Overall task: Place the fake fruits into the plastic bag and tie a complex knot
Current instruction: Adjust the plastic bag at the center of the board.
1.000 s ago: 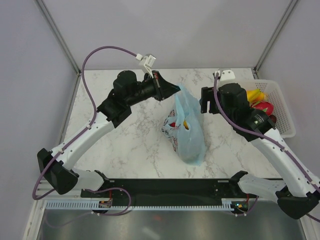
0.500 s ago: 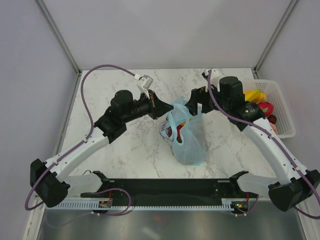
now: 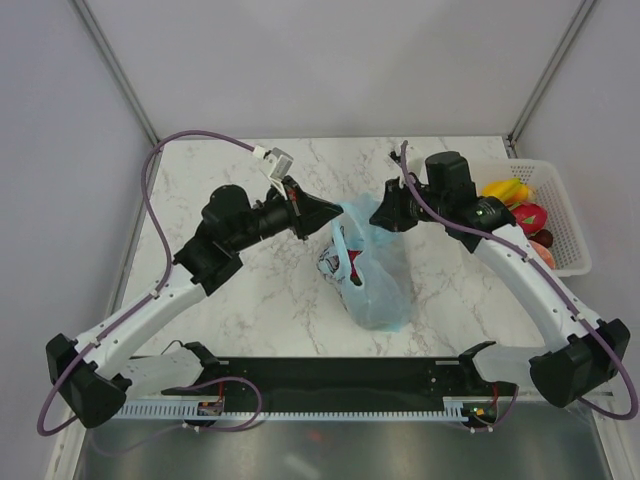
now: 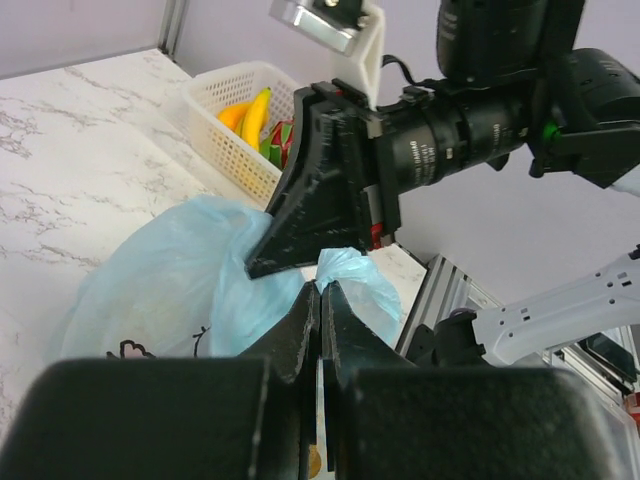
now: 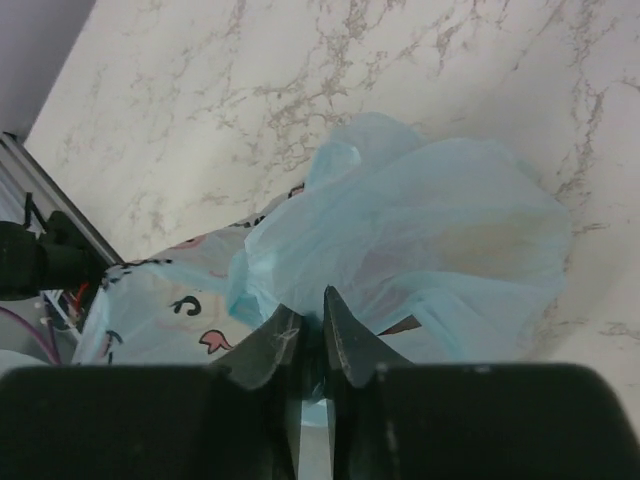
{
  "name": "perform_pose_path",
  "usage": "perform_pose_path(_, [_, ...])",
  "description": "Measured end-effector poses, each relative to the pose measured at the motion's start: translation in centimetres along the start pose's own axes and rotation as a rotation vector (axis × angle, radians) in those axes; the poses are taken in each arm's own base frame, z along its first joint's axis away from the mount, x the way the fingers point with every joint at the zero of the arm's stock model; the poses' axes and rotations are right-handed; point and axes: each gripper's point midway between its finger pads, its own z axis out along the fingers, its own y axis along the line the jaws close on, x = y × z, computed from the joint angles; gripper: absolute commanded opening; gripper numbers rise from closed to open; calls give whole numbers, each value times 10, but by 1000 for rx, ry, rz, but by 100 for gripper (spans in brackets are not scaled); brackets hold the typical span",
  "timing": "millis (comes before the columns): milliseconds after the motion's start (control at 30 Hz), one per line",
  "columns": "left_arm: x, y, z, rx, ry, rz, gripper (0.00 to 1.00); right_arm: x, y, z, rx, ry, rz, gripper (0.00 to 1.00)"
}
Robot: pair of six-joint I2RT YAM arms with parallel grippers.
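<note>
On the tabletop [image 3: 250, 290]: bag [image 3: 378, 285] pinched, no knot yet

My left gripper [image 3: 335, 208] is clamped tight on the bag's top edge; my right gripper [image 3: 378, 215] is nearly closed on blue film opposite. Something reddish shows inside. Bananas [image 3: 503, 188] and dragon fruit [image 3: 528, 216] sit in the basket [image 3: 570, 215], so filling looks unfinished, tying all ahead.

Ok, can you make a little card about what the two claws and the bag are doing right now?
left claw: pinched shut on the top of the plastic bag
right claw: closed on the bag's top too, from the other side
bag: resting on the marble table, between the claws
basket: at the table's right edge, holding bananas and a red fruit
</note>
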Motion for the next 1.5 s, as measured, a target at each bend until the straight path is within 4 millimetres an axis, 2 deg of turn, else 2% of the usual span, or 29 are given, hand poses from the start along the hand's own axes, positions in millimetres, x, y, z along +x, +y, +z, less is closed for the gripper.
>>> perform_pose_path(33, [-1, -1, -1, 1, -3, 1, 2, 0, -5, 3, 21, 3, 16, 0])
perform_pose_path(133, [-2, -1, -7, -17, 5, -3, 2, -5, -19, 6, 106, -13, 53, 0])
perform_pose_path(200, [-7, 5, -11, -65, 19, -11, 2, -18, -27, 0, 171, -56, 76, 0])
perform_pose_path(300, [-27, 24, -25, -180, -9, 0, 2, -47, -29, -19, 245, -162, 106, 0])
perform_pose_path(400, [-52, 50, -52, -324, -80, 28, 2, -71, -21, -49, 278, -276, 141, 1])
perform_pose_path(433, [-62, 55, -62, -368, -109, 46, 2, -75, -16, -58, 273, -307, 154, 11])
perform_pose_path(500, [-85, 58, -78, -432, -168, 92, 2, -79, -6, -72, 250, -348, 176, 17])
perform_pose_path(533, [-98, 55, -82, -444, -195, 120, 2, -81, 1, -78, 226, -364, 184, 30])
perform_pose_path(567, [-109, 51, -85, -448, -219, 148, 2, -81, 7, -84, 203, -377, 194, 38])
perform_pose_path(600, [-120, 47, -87, -448, -242, 177, 2, -80, 11, -87, 187, -385, 198, 55])
perform_pose_path(667, [-133, 43, -88, -443, -270, 227, 2, -75, 15, -91, 176, -384, 196, 73])
perform_pose_path(700, [-134, 43, -87, -442, -274, 244, 2, -73, 15, -93, 176, -382, 192, 77])
perform_pose_path(767, [-129, 44, -84, -425, -262, 278, 2, -69, 14, -96, 181, -380, 162, 81])
perform_pose_path(900, [-95, 56, -76, -389, -196, 299, 2, -56, 14, -99, 177, -367, 69, 84])
perform_pose_path(1000, [-71, 64, -76, -378, -152, 300, 2, -41, 14, -97, 153, -356, 1, 91])
perform_pose_path(1067, [-63, 67, -78, -382, -142, 306, 2, -29, 16, -93, 120, -345, -48, 98])
perform_pose_path(1133, [-63, 65, -84, -385, -146, 319, 2, -16, 23, -86, 52, -342, -93, 98])
perform_pose_path(1267, [-76, 55, -101, -400, -194, 360, 2, 2, 38, -67, -102, -332, -138, 98])
perform_pose_path(1433, [-83, 47, -130, -440, -262, 402, 2, 8, 53, -34, -211, -293, -184, 98])
perform_pose_path(1500, [-82, 49, -137, -461, -274, 409, 2, 10, 66, -18, -231, -262, -235, 98])
